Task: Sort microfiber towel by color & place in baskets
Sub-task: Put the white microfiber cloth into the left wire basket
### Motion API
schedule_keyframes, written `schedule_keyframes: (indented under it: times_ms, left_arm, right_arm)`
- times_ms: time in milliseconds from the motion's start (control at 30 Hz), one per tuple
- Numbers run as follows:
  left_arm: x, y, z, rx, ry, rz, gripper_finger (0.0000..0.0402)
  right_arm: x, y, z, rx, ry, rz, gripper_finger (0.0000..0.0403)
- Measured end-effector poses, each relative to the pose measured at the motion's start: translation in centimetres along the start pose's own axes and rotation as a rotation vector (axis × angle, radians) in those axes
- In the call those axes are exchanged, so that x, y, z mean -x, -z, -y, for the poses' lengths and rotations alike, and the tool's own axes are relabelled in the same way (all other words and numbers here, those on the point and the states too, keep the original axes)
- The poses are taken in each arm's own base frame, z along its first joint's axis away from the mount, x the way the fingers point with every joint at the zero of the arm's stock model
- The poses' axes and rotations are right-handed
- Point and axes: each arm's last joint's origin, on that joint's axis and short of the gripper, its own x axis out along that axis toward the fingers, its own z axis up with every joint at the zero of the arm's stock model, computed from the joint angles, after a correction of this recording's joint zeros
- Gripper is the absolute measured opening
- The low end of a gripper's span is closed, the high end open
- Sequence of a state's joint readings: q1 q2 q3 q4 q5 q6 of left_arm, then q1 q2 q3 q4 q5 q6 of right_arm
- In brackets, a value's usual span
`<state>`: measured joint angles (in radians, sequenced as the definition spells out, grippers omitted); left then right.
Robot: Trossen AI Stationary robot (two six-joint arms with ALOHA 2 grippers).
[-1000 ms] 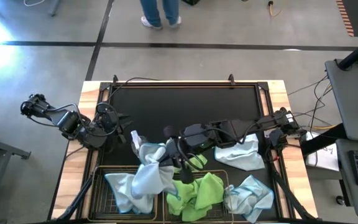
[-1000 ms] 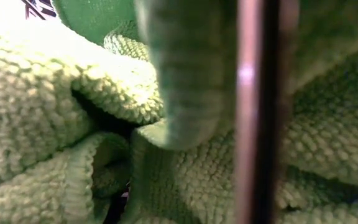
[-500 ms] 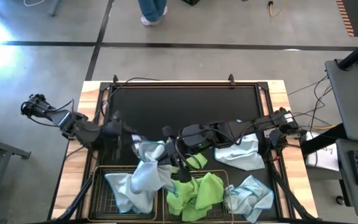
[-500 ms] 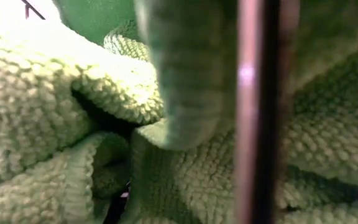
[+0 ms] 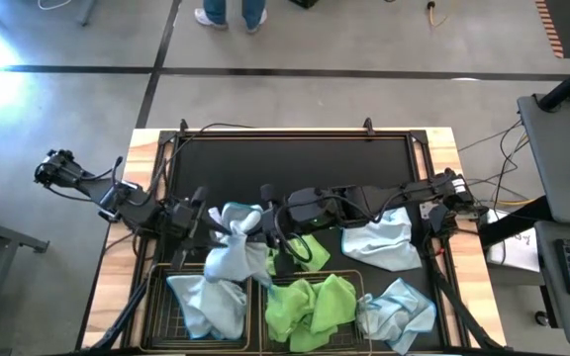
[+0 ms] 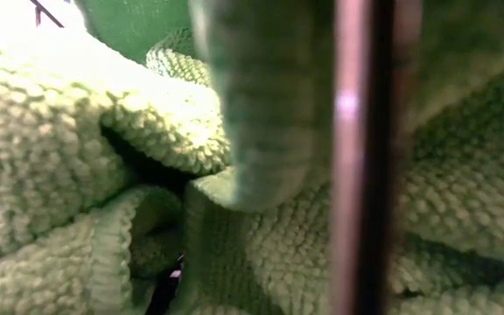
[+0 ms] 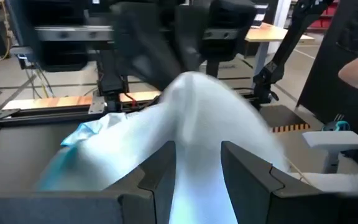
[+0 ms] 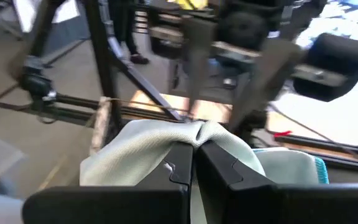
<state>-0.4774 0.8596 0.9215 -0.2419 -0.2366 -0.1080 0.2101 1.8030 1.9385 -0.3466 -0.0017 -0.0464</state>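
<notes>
While pinched in one: pale blue towel (image 5: 234, 252) in right pincer, left pincer (image 5: 209, 223) open around it.

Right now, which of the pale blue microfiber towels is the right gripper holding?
The pale blue microfiber towel hanging above the left black wire-mesh basket, pinched in the right gripper only. The other blue ones lie loose.

nubby cloth towel (image 6: 77, 149), wire basket (image 5: 176, 307)

Probably a robotics lab: bare concrete floor (image 5: 295, 84) with tape lines, loose cables (image 5: 508, 148), workbenches (image 7: 272, 34) behind.
</notes>
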Motion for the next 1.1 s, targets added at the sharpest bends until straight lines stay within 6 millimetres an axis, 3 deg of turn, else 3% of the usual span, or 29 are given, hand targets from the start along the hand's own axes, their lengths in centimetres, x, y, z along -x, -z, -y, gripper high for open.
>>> schedule_keyframes:
  times_ms: [267, 800, 1100]
  left_arm:
    - [-0.9, -0.4, 0.4, 0.006, 0.044, 0.001, 0.0113]
    - [-2.1, -0.8, 0.7, -0.034, 0.038, -0.056, 0.0113]
    - [-1.9, -0.9, 0.6, -0.051, 0.030, -0.065, 0.0113]
  right_arm:
    - [0.0, 0.1, 1.0, 0.047, 0.147, -0.011, 0.0009]
    - [0.0, -0.2, 0.3, 0.054, -0.018, 0.029, 0.0009]
    - [0.0, -0.4, 0.3, 0.081, 0.016, 0.038, 0.0009]
